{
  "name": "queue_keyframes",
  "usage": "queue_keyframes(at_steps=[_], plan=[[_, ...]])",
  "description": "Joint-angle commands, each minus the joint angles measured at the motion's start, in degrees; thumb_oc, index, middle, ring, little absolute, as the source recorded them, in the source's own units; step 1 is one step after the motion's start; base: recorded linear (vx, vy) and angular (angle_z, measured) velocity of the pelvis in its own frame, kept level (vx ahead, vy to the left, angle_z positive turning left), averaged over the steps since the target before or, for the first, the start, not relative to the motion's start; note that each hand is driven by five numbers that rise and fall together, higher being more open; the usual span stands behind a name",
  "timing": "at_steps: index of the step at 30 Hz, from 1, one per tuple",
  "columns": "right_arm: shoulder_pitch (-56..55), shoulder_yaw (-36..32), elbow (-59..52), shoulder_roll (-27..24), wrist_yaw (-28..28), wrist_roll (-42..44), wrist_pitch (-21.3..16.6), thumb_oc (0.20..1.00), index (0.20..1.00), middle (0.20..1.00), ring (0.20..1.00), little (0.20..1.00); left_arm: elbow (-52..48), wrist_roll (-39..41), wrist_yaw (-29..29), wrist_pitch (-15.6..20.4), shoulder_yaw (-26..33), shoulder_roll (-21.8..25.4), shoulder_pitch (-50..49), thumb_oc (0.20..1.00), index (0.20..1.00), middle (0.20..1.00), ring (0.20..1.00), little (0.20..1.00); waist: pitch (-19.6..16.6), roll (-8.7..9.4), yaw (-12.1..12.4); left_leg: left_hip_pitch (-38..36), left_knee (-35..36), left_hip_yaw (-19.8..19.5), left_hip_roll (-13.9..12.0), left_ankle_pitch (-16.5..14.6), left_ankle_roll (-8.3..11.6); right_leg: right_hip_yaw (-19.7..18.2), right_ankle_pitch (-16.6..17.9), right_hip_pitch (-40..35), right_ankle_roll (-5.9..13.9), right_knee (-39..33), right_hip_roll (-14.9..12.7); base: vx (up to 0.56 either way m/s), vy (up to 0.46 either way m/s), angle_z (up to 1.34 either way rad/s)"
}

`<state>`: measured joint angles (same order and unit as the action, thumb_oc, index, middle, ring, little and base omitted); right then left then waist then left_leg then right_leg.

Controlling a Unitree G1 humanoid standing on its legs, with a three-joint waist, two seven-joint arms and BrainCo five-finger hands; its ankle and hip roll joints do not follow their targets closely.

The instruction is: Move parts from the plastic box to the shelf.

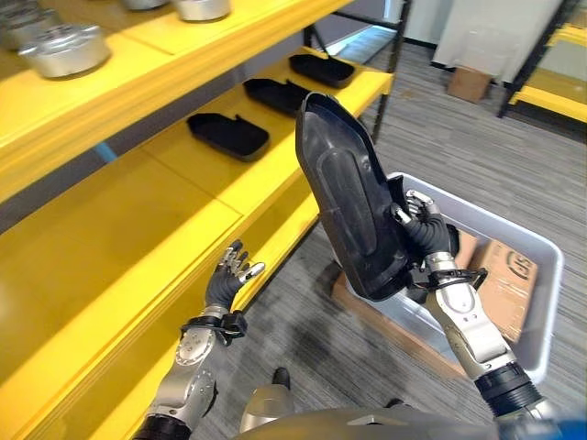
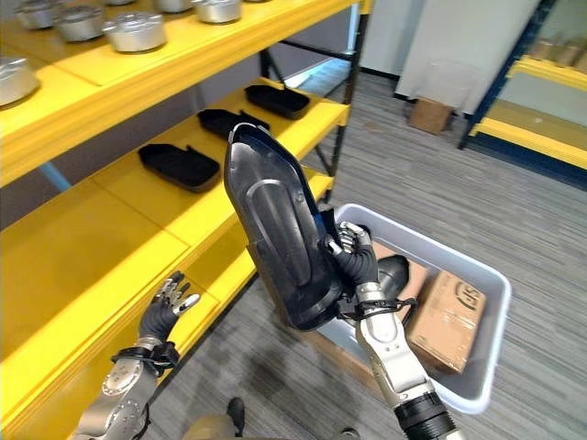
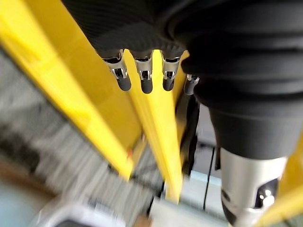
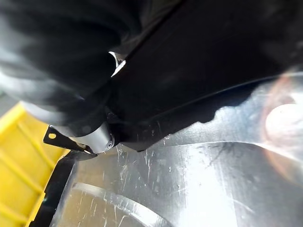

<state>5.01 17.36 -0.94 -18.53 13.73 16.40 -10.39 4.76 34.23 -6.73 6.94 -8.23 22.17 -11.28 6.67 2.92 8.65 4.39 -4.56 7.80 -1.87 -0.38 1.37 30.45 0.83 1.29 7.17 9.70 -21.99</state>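
A grey plastic box sits on the carpet at the robot's right, holding a brown carton, while another dark part shows just behind the right hand. The right hand is curled round the edge of a large black part, a long moulded shell held up in the air between the box and the yellow shelf. The part stands nearly on end, its long axis running from a narrow upper tip, which leans toward the shelf, down to a broad rounded lower end just above the box's near rim; its hollow inner face turns toward the camera. On the middle shelf board three smaller black trays lie in a row, well apart from the held part. On the board above stand several round silver metal parts. The left hand hovers low beside the front edge of the lower shelf board, fingers loosely spread and holding nothing. The left wrist view shows those fingers hanging straight over yellow shelf rails. The right wrist view shows the part's shiny scratched surface very close. A second yellow rack and a cardboard box stand across the room.
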Motion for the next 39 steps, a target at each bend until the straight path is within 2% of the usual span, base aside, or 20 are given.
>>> queue_keyframes(at_steps=[1, 2, 4, 5, 7, 9, 10, 12, 14, 16, 20, 26, 27, 33, 39], plan=[[5.36, -0.94, -4.65, 0.09, 0.25, -1.10, -3.10, 0.200, 0.200, 0.200, 0.200, 0.200, -4.94, -2.38, 0.04, 3.25, 0.43, 1.80, 0.17, 1.000, 1.000, 1.000, 1.000, 1.000, -0.95, 1.75, 0.89, 4.63, -1.62, -2.71, -0.05, -2.64, -1.59, -0.46, 10.16, -7.31, 5.96, -3.02, -3.31, 0.12, 0.478, 0.57], [5.62, -0.56, -4.44, 0.70, 0.08, -1.16, -2.99, 0.200, 0.200, 0.200, 0.200, 0.200, -4.92, -3.19, -0.11, 3.30, 0.80, 1.96, -0.05, 1.000, 1.000, 1.000, 1.000, 1.000, -0.89, 1.49, 0.87, 3.40, -0.66, -2.95, 1.87, -3.20, -3.29, -1.80, 14.24, -5.97, 6.22, 0.71, -5.40, 0.12, 0.479, 0.53], [5.93, -0.31, -4.62, 0.91, 0.01, -1.22, -2.82, 0.200, 0.200, 0.200, 0.200, 0.200, -5.19, -3.31, -0.31, 3.44, 1.12, 2.23, 0.00, 1.000, 1.000, 1.000, 1.000, 1.000, -0.73, 1.15, 0.68, 2.69, 0.30, -3.27, 2.57, -2.83, -3.93, -3.39, 15.54, -4.85, 6.05, 3.24, -6.09, 0.04, 0.284, 0.30], [6.01, -0.10, -4.69, 1.08, -0.06, -1.05, -2.90, 0.200, 0.200, 0.200, 0.200, 0.200, -4.95, -3.79, -0.52, 3.46, 1.26, 2.45, 0.29, 1.000, 1.000, 1.000, 1.000, 1.000, -0.50, 0.69, 0.26, 2.53, 1.41, -3.42, 3.18, -1.16, -4.80, -4.36, 15.17, -3.53, 4.48, 5.08, -5.83, 0.02, 0.313, 0.13], [5.16, -0.37, -5.05, 0.83, -0.69, -0.77, -2.91, 0.200, 0.200, 0.200, 0.200, 0.200, -4.43, -4.74, -0.31, 3.38, 1.13, 2.93, 0.73, 1.000, 1.000, 1.000, 1.000, 1.000, -0.51, -0.35, -1.07, 1.09, 3.42, -5.03, 3.68, -0.69, -5.49, -11.42, 11.52, -0.27, 2.68, 8.44, -1.04, 0.05, 0.233, 0.18], [3.70, -0.94, -5.30, 0.28, -1.33, 0.26, -3.17, 0.200, 0.200, 0.200, 0.200, 0.200, -3.28, -5.27, -0.35, 3.29, 0.21, 3.08, 1.93, 1.000, 1.000, 1.000, 1.000, 1.000, -0.55, -1.55, -3.99, -0.06, 4.74, -7.67, 3.34, 0.36, -5.22, -19.99, 2.73, 4.52, -0.33, 8.59, 9.03, 0.11, 0.138, 0.45], [3.36, -1.04, -5.30, 0.00, -1.59, 0.95, -3.11, 0.200, 0.200, 0.200, 0.200, 0.200, -3.28, -5.29, -0.19, 3.03, -0.08, 2.92, 2.13, 1.000, 1.000, 1.000, 1.000, 1.000, -0.29, -2.00, -4.84, -1.02, 5.78, -8.73, 3.31, 0.89, -5.02, -21.83, -0.57, 6.08, -1.13, 7.77, 12.37, 0.10, 0.089, 0.51], [2.53, -0.98, -5.38, 0.07, -2.15, 1.89, -3.12, 0.200, 0.200, 0.200, 0.200, 0.200, -3.75, -5.51, -0.09, 3.00, -0.11, 2.35, 1.72, 1.000, 1.000, 1.000, 1.000, 1.000, 0.36, -2.06, -5.84, -2.18, 6.84, -10.53, 4.06, 1.42, -4.91, -23.93, -1.12, 7.92, -1.51, 5.32, 15.49, 0.07, 0.036, 0.71], [2.01, -1.42, -6.01, -0.28, -2.34, 2.02, -3.16, 0.200, 0.200, 0.200, 0.200, 0.200, -3.50, -5.42, 0.00, 3.14, -0.41, 1.91, 1.71, 1.000, 1.000, 1.000, 1.000, 1.000, 1.20, -1.91, -7.55, -3.41, 7.74, -12.96, 5.12, 1.77, -4.94, -29.96, 0.15, 9.77, -0.90, 1.38, 18.78, 0.05, -0.016, 0.50], [0.36, -2.03, -6.66, -0.67, -2.86, 2.76, -3.21, 0.200, 0.200, 0.200, 0.200, 0.200, -3.20, -5.48, 0.33, 3.12, -0.92, 1.59, 1.62, 1.000, 1.000, 1.000, 1.000, 1.000, 1.57, -1.09, -8.77, -3.73, 6.95, -14.94, 6.32, 1.59, -4.96, -34.79, 0.92, 8.32, -0.47, -1.23, 20.49, 0.06, -0.035, 0.78], [-2.78, -3.61, -7.34, -1.16, -3.84, 3.48, -3.45, 0.200, 0.200, 0.200, 0.200, 0.200, -3.81, -5.29, 1.41, 3.38, -0.89, 0.22, -0.79, 1.000, 1.000, 1.000, 1.000, 1.000, 0.21, -0.68, -8.47, -4.82, 6.65, -15.07, 6.48, 0.62, -4.67, -32.52, 0.71, 4.25, -0.71, -3.96, 19.51, 0.08, -0.071, 0.67], [-4.22, -4.46, -7.02, -1.29, -4.04, 3.21, -3.25, 0.200, 0.200, 0.200, 0.200, 0.200, -4.02, -4.84, 1.17, 2.77, -0.48, 0.33, -2.35, 1.000, 1.000, 1.000, 1.000, 1.000, -1.85, -0.80, -8.31, -6.25, 7.29, -15.17, 5.22, 0.21, -3.94, -29.69, 0.11, 1.47, -0.98, -5.79, 18.80, 0.06, -0.096, 0.16], [-4.83, -4.85, -7.15, -1.52, -4.14, 3.21, -3.22, 0.200, 0.200, 0.200, 0.200, 0.200, -4.05, -4.47, 0.97, 2.49, -0.57, 0.25, -2.33, 1.000, 1.000, 1.000, 1.000, 1.000, -2.17, -0.74, -8.41, -6.48, 7.56, -15.37, 4.52, 0.28, -3.24, -28.48, -0.54, 0.84, -1.41, -6.04, 18.81, 0.02, -0.131, 0.07], [-5.24, -5.12, -7.28, -1.78, -4.34, 3.81, -3.06, 0.200, 0.200, 0.200, 0.200, 0.200, -4.26, -4.14, 0.96, 2.21, -0.60, 0.19, -2.82, 1.000, 1.000, 1.000, 1.000, 1.000, -2.52, -0.85, -8.37, -6.77, 8.19, -16.08, 3.12, 0.92, -1.59, -26.58, -1.75, -0.08, -2.18, -6.15, 19.31, 0.00, -0.110, 0.07], [-3.48, -4.02, -7.03, -2.21, -4.47, 5.42, -3.52, 0.200, 0.200, 0.200, 0.200, 0.200, -4.69, -3.19, 0.42, 2.29, 0.19, -0.60, -3.31, 1.000, 1.000, 1.000, 1.000, 1.000, -1.50, -0.64, -7.41, -4.17, 6.66, -18.43, 2.53, 2.06, 0.24, -23.85, -2.34, -0.54, -3.45, -7.39, 19.86, -0.05, -0.120, 0.23]])
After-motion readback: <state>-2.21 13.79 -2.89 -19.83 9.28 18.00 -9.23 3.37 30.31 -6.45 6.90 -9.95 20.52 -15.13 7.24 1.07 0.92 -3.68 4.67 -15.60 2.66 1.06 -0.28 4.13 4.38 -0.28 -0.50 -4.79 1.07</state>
